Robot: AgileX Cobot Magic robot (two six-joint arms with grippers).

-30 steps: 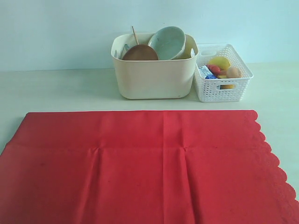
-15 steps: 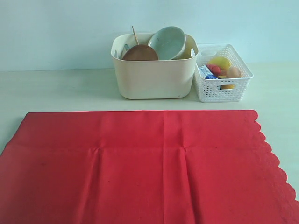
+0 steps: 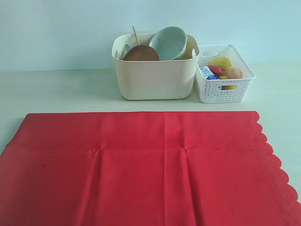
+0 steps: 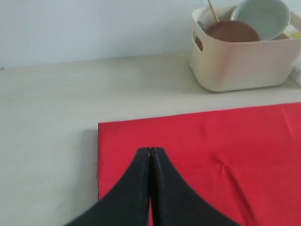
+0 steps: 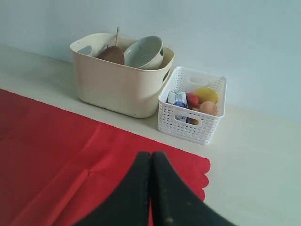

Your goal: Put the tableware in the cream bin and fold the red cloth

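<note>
The red cloth, spread flat on the table before the cream bin holding the bowl and plate, looks thin, light and limp, best pinched at a corner by the left gripper or right gripper, both with jaws together, empty.

A plain pale blue wall fills the frame's upper part, meeting a cream counter under soft, even light.
</note>
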